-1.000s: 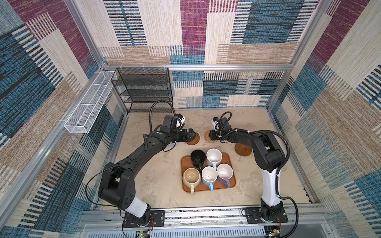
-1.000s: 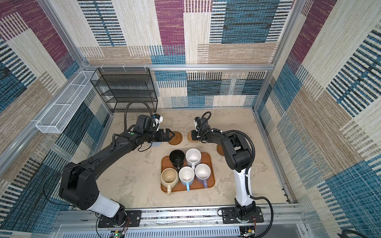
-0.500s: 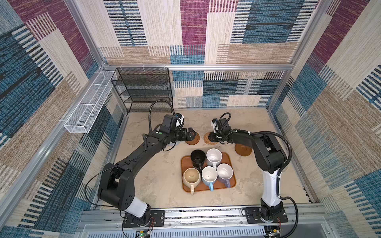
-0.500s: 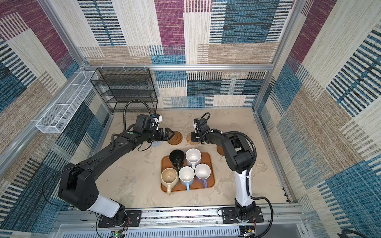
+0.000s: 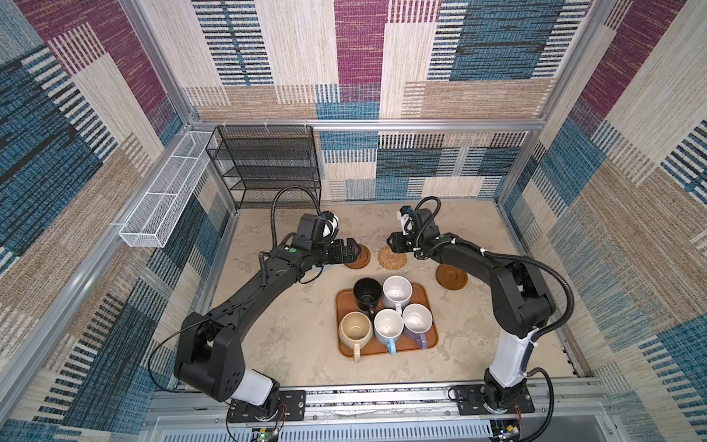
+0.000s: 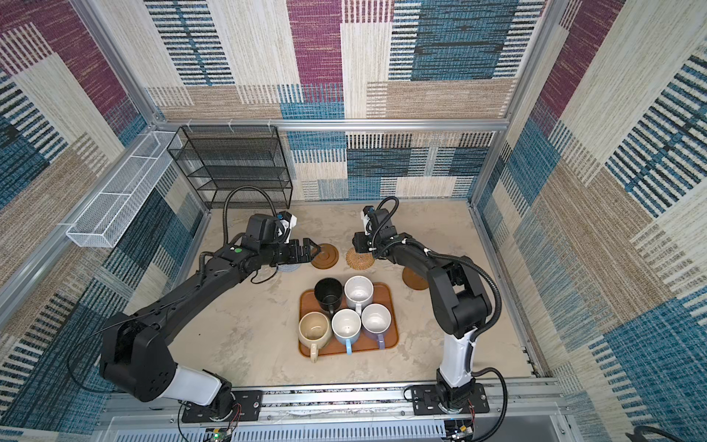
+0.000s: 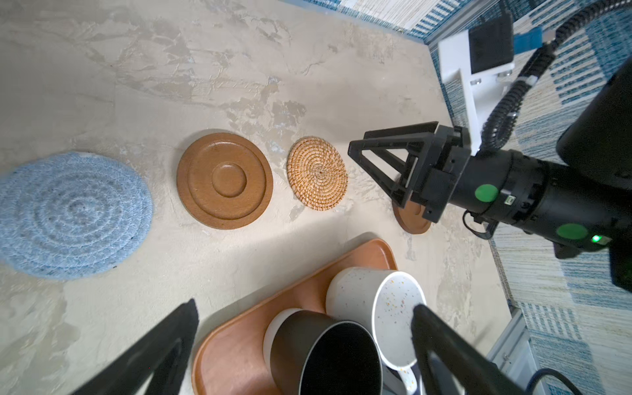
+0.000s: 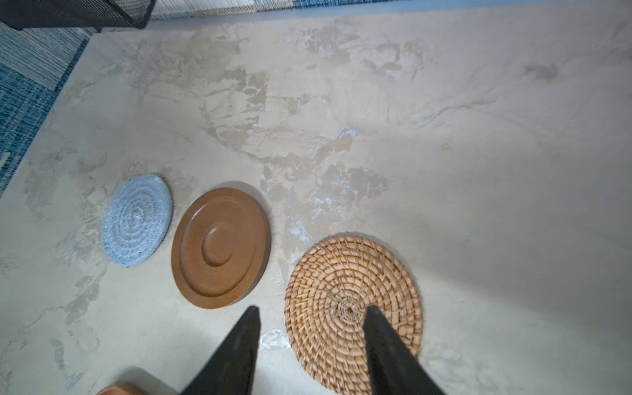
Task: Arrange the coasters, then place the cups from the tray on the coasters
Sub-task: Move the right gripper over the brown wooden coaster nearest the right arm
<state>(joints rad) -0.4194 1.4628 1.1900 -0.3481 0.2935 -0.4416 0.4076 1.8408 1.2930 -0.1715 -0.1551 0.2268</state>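
Three coasters lie in a row on the beige mottled tabletop (image 5: pixel 290 333) beyond the tray: blue-grey woven round coaster (image 7: pixel 71 215), dark brown wooden round coaster w/ concentric rings (image 7: pixel 224 181), tan rattan round coaster (image 7: pixel 316 172). They sit side by side, not touching. In both top views the blue-grey one is mostly hidden under the left arm. Second dark brown wooden round coaster (image 5: pixel 451 276) lies apart from the row, near the tray's far right corner. Large orange-brown rectangular tray (image 5: pixel 373 350) sits flat nearer the robot base and carries all five mugs upright. Black ceramic mug (image 5: pixel 367 292) and white speckled ceramic mug (image 5: pixel 397 291) are on its far side. Squat beige mug (image 5: pixel 355 328), light blue mug (image 5: pixel 388 325) and lavender mug (image 5: pixel 417 320) are on its near side, packed close. L gripper (image 5: pixel 354 249): jaws fully spread, nothing between them, in the air well above the table; touching nothing. R gripper (image 8: pixel 312 307): jaws approx half parted, holding nothing, one tip over the rattan coaster; contact not determinable.
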